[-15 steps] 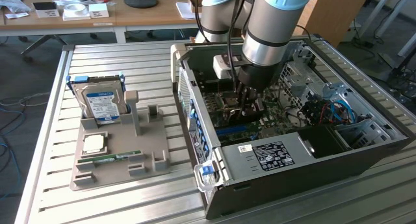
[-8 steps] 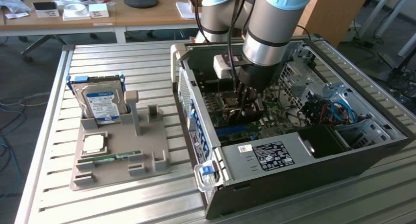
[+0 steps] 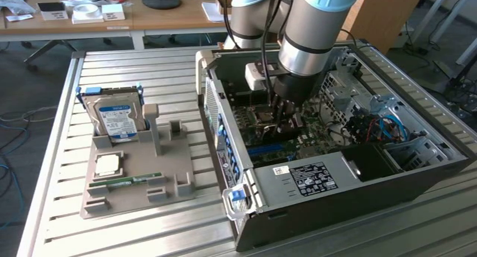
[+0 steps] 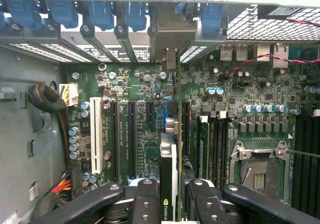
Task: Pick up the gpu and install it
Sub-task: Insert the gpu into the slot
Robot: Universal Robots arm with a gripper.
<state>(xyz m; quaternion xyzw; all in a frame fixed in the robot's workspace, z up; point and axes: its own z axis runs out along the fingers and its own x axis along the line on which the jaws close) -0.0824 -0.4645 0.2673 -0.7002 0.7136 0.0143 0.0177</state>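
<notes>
gripper (image 4: 172,206): pinching the gpu (image 4: 169,154) between both fingers
gpu axis: on edge, lengthwise along the motherboard (image 4: 135,84) slots
bracket end: toward the computer case (image 3: 335,212) rear slot wall

The arm (image 3: 316,28) reaches straight down from above, and its wrist points down too. The gripper (image 3: 287,120) hangs low at the end. Its two black fingers (image 4: 145,201) press in from both sides, pinching the gpu (image 4: 168,159) between them.
</notes>
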